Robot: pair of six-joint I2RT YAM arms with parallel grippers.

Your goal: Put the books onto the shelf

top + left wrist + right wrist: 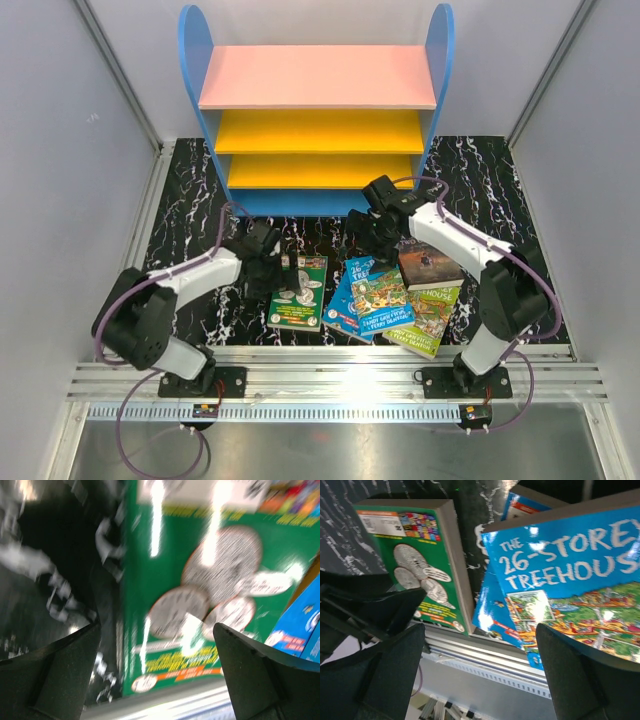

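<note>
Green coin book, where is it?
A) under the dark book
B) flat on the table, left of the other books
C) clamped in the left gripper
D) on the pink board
B: the green book lies flat on the marbled table, left of the overlapping other books, nothing gripping it.

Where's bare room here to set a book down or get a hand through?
Free: shelf, pink top board and both yellow boards bare; mat in the far corners beside it. Crowded: near middle, where green book, book pile, left gripper and right gripper bunch.
</note>
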